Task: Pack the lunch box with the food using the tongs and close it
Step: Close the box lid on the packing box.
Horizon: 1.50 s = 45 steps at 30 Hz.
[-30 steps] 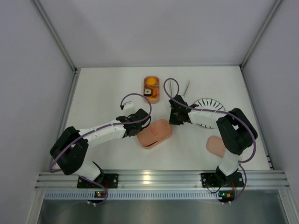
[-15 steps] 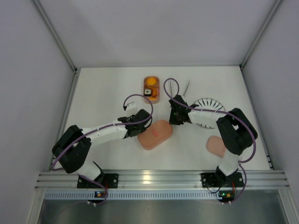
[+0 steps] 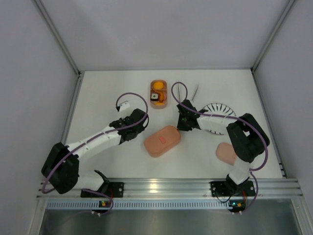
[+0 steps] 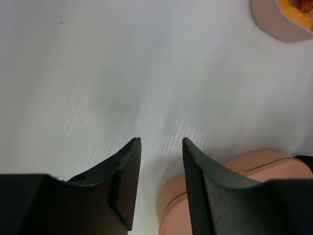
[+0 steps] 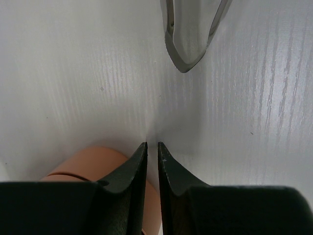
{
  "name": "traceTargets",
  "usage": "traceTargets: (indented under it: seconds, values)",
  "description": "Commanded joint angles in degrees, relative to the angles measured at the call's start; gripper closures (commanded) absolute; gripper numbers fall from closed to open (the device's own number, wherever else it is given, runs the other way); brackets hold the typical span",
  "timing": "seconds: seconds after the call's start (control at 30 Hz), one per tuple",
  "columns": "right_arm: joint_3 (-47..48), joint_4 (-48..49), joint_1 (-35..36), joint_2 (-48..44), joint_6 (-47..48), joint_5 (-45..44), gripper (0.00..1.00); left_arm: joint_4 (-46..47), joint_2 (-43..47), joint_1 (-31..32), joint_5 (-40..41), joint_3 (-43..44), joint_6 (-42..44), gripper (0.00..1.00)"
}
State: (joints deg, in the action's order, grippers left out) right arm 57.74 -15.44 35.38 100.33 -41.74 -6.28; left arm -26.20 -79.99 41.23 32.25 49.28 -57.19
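Now left tool (image 4: 161, 147) spread beside closed lunch box (image 3: 162, 140), right tool (image 5: 152, 147) nearly pressed together, empty

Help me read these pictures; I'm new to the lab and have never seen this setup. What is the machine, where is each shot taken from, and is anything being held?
These are two robot arms bolted at the near edge of a white table. The wide picture looks down from above; the other two come from cameras on each wrist, with black fingers at the bottom.

On the table: a closed pink lunch box in the middle, an open tray with food farther back, metal tongs beside it, a striped plate on the right, and a spare pink lid near the right arm's base.

The left gripper is open beside the closed box, touching nothing. The right gripper is almost shut on nothing, with the tongs' joined end just ahead of it.
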Motion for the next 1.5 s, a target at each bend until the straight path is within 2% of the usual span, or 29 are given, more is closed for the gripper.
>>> traceTargets:
  seconds: [0.0,0.2,0.33,0.73,0.83,1.0,1.47]
  values:
    - [-0.4,1.1,-0.3,-0.1,-0.2,0.2,0.86,-2.8,5.9,-0.5,-0.3,-1.4,0.1,0.56]
    - [-0.4,1.6,-0.3,0.2,-0.1,0.4,0.86,-2.9,9.2,1.8,-8.4,-5.9,-0.3,0.65]
    - [-0.2,1.6,-0.3,0.4,-0.2,0.6,0.86,-6.0,9.7,5.3,-8.3,-5.9,-2.5,0.73]
    - [0.3,1.8,-0.3,1.3,-0.2,0.7,0.86,-8.2,10.4,8.5,-8.3,-6.3,-5.3,0.89]
    - [0.4,1.6,-0.3,1.4,-0.2,0.7,0.86,-8.7,9.4,9.2,-8.2,-6.0,-6.0,0.96]
    - [0.4,1.7,-0.3,1.8,-0.2,0.8,0.86,-8.3,8.2,9.9,-8.0,-6.0,-6.8,1.00]
    - [0.2,2.2,-0.3,2.0,-0.3,1.2,0.86,-6.4,1.7,10.9,-8.3,-3.3,-5.6,1.00]
